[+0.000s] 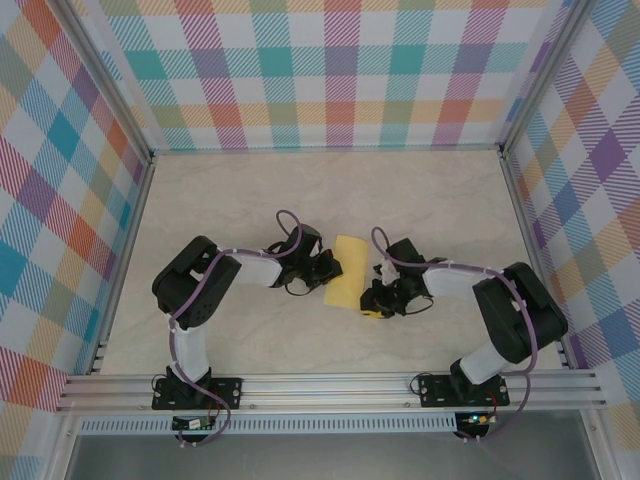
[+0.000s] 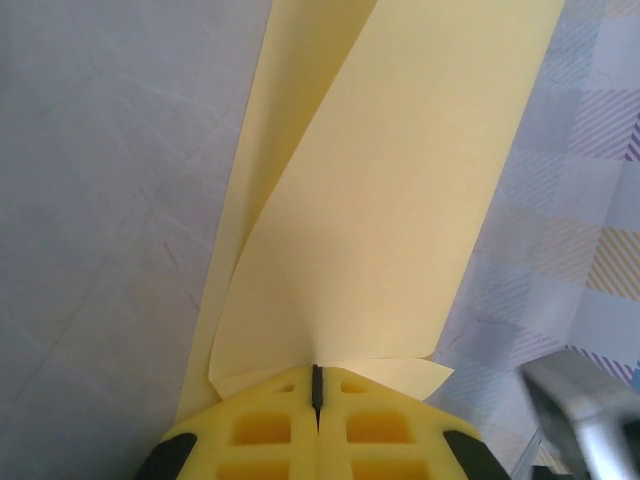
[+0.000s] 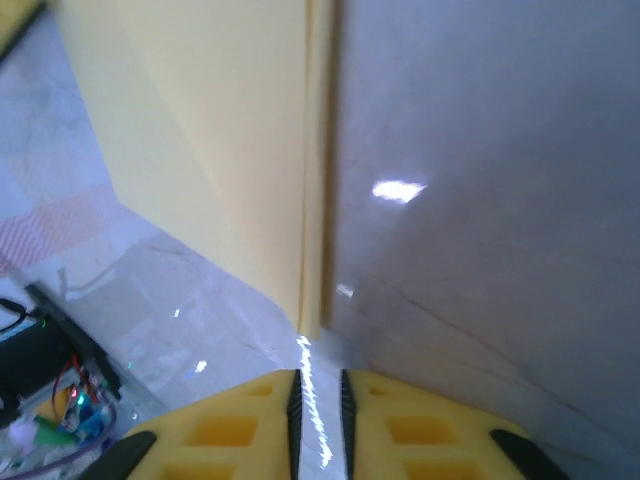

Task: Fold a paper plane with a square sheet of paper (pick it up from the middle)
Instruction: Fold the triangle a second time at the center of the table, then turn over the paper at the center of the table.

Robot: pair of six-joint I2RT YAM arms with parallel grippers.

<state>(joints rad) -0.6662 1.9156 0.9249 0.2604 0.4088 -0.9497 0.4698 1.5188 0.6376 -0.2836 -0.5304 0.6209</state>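
Left gripper (image 2: 316,385) is clenched on the paper (image 2: 380,200) at its near edge (the sheet curls away ahead). Right gripper (image 3: 318,385) sits almost closed with the paper just ahead; whether it grasps, I cannot tell.

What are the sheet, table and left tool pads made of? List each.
Sheet: thin matte yellow paper, curling and creased. Table: likely marble-look laminate, veined, faintly glossy. Left tool's pads: moulded yellow plastic or rubber, with recessed cells.

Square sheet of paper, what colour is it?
The paper is plain pale yellow, clearest in the left wrist view.
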